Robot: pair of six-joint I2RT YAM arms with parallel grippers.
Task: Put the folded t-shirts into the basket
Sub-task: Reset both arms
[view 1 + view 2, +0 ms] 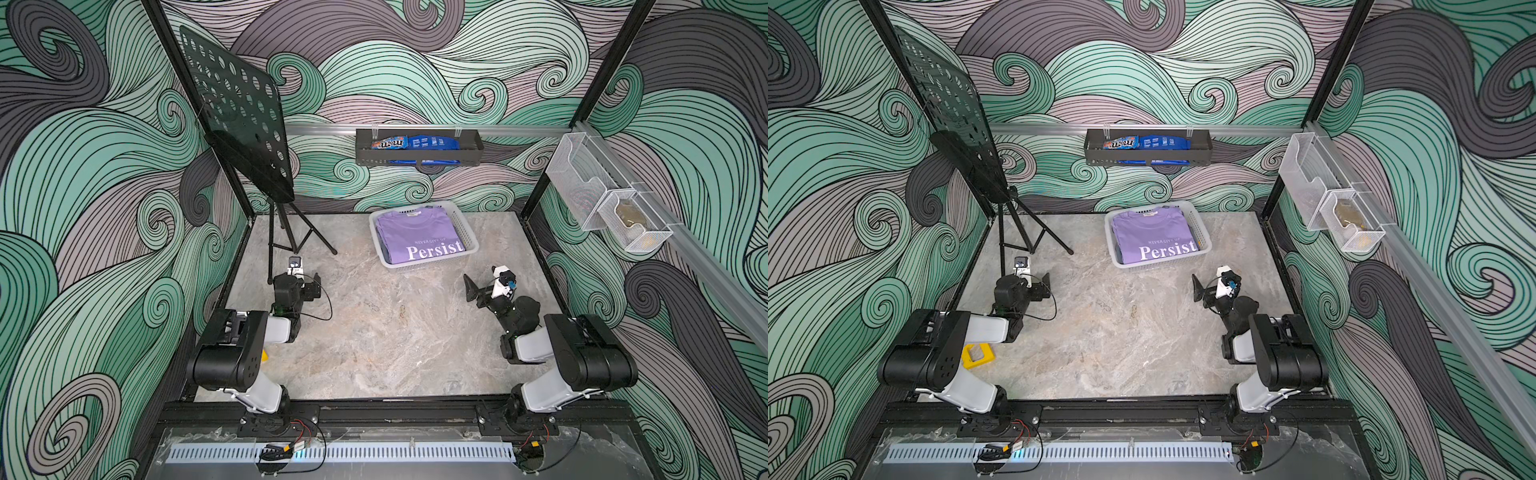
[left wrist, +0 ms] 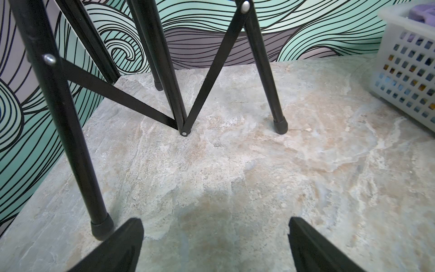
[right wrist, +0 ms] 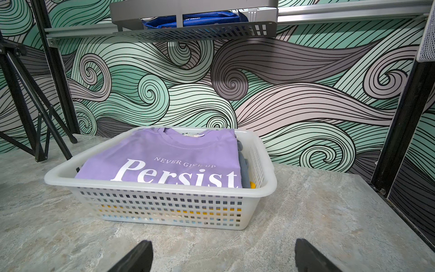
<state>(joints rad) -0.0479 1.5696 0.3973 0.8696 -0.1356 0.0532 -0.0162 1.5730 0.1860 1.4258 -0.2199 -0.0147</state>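
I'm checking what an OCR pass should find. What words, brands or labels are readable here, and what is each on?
"Persist": large white print on the lavender t-shirt, which lies on top in the basket.
"NEVER GIVE UP": small white print above it on the same shirt.
"m&m": upside down on the candy bag in the black wall tray.
The print on the blue packet and the shirt's neck label are too small to read.

The light is soft, even and quite bright, without strong glare. In the left wrist view a faint shadow lies on the counter [image 2: 235, 164] just ahead of the left claw [image 2: 215, 222]. Straight lines bend toward the edges of the wrist views. The basket [image 2: 409, 70] at the border looks a little blurred.
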